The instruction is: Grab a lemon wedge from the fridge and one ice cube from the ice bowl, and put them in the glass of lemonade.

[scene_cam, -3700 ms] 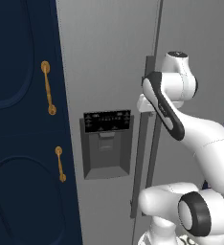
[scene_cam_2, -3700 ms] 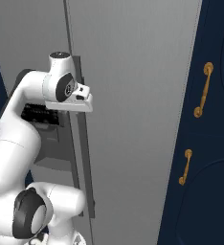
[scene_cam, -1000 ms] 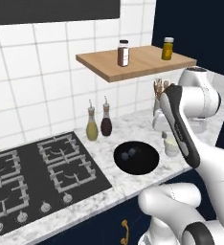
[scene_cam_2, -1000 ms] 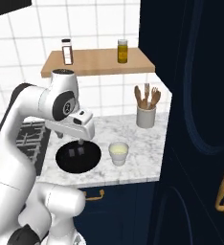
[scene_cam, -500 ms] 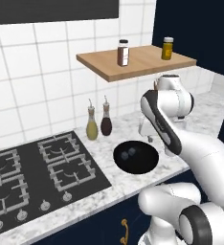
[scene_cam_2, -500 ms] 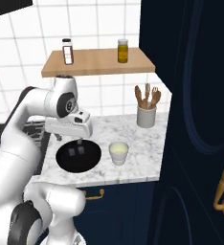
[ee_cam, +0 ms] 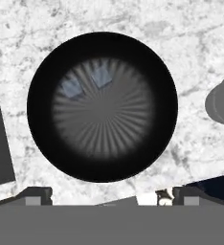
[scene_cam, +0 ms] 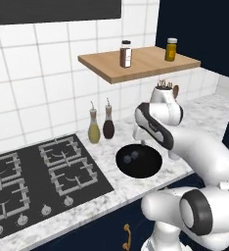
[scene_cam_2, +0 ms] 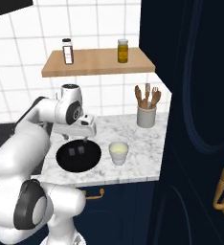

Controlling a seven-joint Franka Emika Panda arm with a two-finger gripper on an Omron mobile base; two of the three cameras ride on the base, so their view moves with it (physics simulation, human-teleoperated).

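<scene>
Wide-open gripper (scene_cam_2: 85, 139) hovers above the ice bowl (ee_cam: 42, 143).
Two ice cubes (ee_cam: 100, 76) sit close together, upper left of the bowl floor; a descent could catch both or nudge one away.

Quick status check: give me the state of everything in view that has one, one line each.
gripper: open, empty, above the ice bowl.
ice bowl: upright on the counter, two ice cubes inside.
ice cubes: side by side in the bowl, apart, untouched.
glass of lemonade: upright beside the bowl, filled; no cube or wedge visible in it.
utensil holder: upright, holding wooden utensils.
two bottles: upright by the wall, capped.
shelf jars: upright, lidded.
</scene>
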